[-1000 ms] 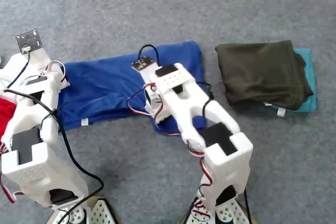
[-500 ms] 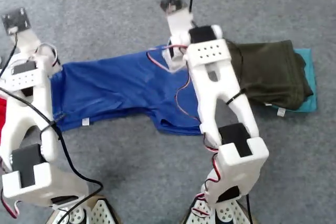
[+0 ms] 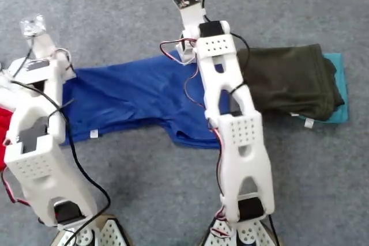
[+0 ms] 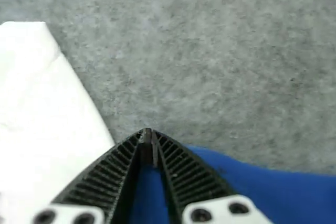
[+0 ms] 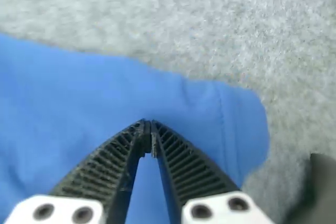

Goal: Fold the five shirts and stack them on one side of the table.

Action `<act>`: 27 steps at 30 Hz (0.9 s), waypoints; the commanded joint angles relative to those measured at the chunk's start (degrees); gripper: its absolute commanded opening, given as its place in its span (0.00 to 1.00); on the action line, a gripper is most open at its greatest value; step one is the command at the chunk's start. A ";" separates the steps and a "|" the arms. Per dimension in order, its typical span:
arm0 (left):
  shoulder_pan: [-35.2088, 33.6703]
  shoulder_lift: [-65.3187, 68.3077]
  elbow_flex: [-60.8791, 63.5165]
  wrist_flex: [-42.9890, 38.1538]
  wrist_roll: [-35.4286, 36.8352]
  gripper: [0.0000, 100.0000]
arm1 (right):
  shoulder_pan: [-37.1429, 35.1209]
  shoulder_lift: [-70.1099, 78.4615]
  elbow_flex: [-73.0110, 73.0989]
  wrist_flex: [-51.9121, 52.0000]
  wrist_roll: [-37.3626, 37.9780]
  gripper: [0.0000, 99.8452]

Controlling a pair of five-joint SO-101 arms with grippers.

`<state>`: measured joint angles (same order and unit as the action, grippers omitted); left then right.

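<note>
- We find the blue shirt [image 3: 127,99] spread flat across the middle of the grey table [image 3: 115,15], long side running left to right, with one sleeve pointing toward the arms' bases.
- The left gripper [image 4: 147,137] is clenched. Its toothed jaws meet at the tips right on the shirt's left corner, and blue cloth shows between them, but we judge it to be holding nothing.
- A white shirt [image 4: 37,119] lies just beside that corner, on the table's left edge. A red shirt [image 3: 4,125] lies nearer the bases.
- The right gripper [image 5: 147,128] is likewise clenched, tips together on the blue shirt a little in from its far edge (a stitched hem runs near it). We record it as holding nothing.
- In the high view the right arm reaches over the shirt's right part.
- At the right side a folded olive shirt [image 3: 288,79] lies on a teal shirt [image 3: 339,79], just beside the blue shirt's right end.
</note>
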<state>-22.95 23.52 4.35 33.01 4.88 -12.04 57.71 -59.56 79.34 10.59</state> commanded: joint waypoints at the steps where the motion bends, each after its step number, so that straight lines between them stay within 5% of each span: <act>1: -3.03 -2.81 -6.29 4.92 -0.09 0.03 | 0.79 5.32 -16.31 6.42 0.18 0.01; 8: -8.48 -4.22 -5.58 7.56 -0.09 0.03 | 0.88 14.99 -36.62 15.38 0.18 0.01; 13: -10.59 3.78 -6.64 7.30 -0.18 0.03 | 0.79 15.78 -35.91 16.26 0.18 0.01; 21: -23.60 12.75 -19.74 8.09 0.44 0.03 | -0.18 10.95 -36.26 16.00 0.18 0.01; 27: -27.47 13.98 -29.58 16.00 3.69 0.03 | 0.00 8.22 -36.26 15.82 0.18 0.01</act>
<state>-47.82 38.46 -18.95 45.76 6.29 -11.87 70.55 -93.05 95.25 10.59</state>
